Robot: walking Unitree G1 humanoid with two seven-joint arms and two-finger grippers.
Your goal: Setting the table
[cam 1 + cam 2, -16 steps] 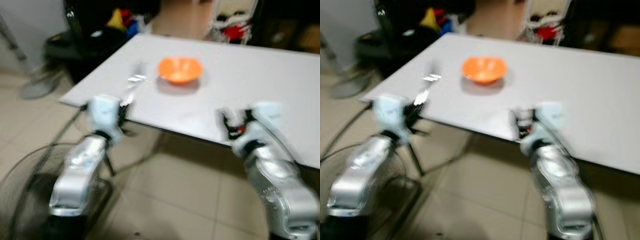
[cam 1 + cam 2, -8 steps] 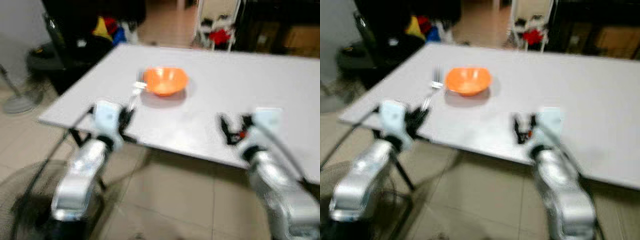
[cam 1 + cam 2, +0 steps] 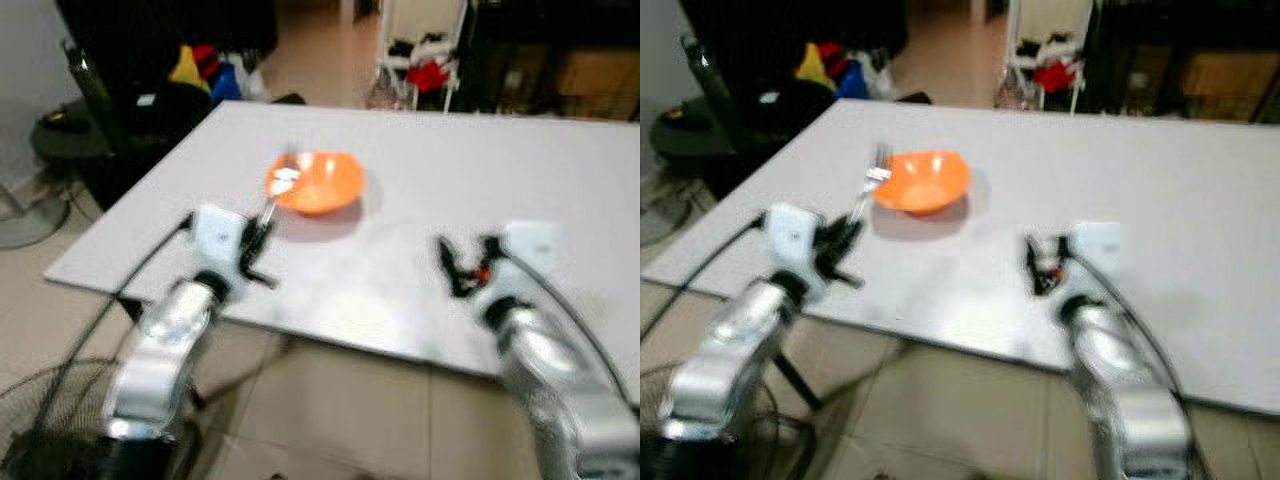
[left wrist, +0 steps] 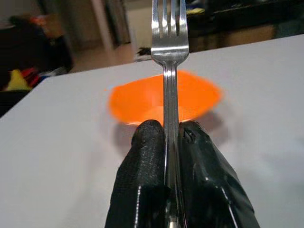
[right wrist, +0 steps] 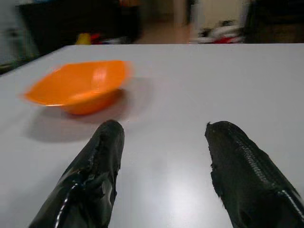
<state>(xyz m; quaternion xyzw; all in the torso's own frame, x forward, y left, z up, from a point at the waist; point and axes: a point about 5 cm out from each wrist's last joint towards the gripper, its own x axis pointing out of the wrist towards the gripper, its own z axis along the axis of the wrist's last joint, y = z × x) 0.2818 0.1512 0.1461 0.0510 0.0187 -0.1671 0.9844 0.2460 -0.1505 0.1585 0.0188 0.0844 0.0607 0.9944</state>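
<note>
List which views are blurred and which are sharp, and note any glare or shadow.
Left eye view: motion-blurred, both arms smeared, the orange bowl soft, a glare patch on the white table. Right eye view: equally blurred. Left wrist view: the left claw and fork are sharp, the bowl behind soft. Right wrist view: the right claw is fairly sharp; the bowl is slightly blurred and casts a soft shadow.

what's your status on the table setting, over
Left end effector shut on fork, near orange bowl. Right end effector open, empty, above white table. Nothing in the way.
</note>
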